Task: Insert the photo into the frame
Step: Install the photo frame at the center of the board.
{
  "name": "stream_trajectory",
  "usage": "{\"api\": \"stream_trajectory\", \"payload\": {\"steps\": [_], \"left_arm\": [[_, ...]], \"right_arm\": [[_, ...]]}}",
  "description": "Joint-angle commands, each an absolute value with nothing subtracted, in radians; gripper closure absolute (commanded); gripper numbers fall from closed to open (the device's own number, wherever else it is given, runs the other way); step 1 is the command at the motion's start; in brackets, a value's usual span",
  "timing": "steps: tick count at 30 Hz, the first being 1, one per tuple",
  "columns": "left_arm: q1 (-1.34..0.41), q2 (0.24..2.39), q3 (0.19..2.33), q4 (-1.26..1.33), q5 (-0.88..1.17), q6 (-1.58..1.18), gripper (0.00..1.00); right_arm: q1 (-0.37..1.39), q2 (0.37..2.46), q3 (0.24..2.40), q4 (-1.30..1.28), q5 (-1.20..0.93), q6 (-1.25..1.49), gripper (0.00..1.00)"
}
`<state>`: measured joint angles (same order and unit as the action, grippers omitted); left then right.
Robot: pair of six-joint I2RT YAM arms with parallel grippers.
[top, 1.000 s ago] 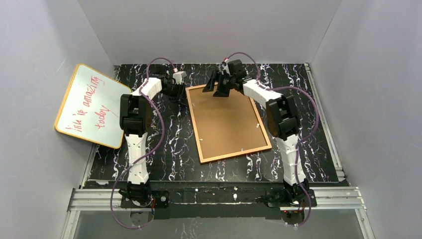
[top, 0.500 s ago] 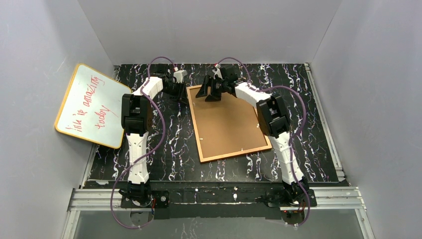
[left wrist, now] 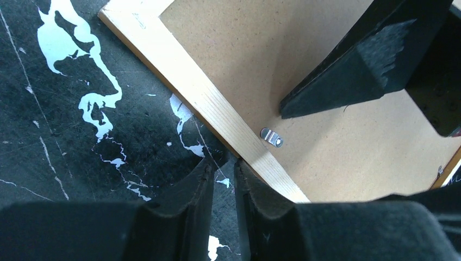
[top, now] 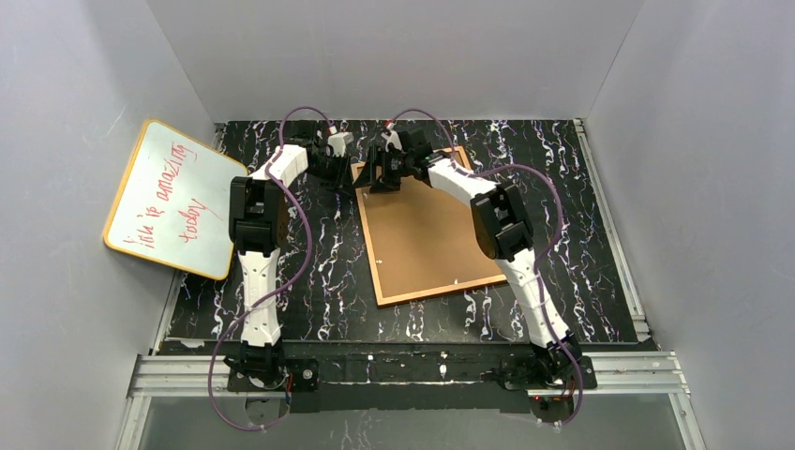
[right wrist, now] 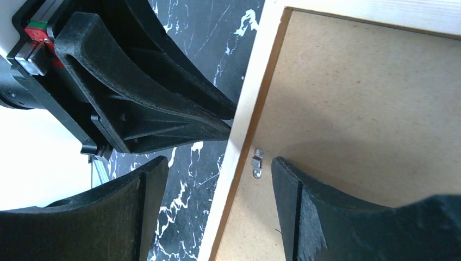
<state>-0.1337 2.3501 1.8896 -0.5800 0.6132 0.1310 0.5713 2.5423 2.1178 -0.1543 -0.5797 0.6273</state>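
Lying back-up, frame hides front; left fingers nearly together, right fingers spread.

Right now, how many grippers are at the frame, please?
2. The left gripper, nearly shut, sits at the left rail of the frame near its far corner; the right gripper, open, straddles that rail.
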Motion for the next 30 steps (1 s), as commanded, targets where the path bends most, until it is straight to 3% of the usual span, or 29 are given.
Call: {"api": "stream_trajectory", "payload": {"steps": [1, 30], "left_arm": [[-0.153, 2.353, 1.853, -0.629, 0.606, 0.148, 0.81], [-0.155, 2.351, 1.855, -0.635, 0.611, 0.155, 0.82]], "right_arm": [[0.593, 2.600, 2.160, -0.162, -0.593, 0.610, 0.22], [0.615, 2.555, 2.119, -0.159, -0.626, 0.595, 0.26]]}}
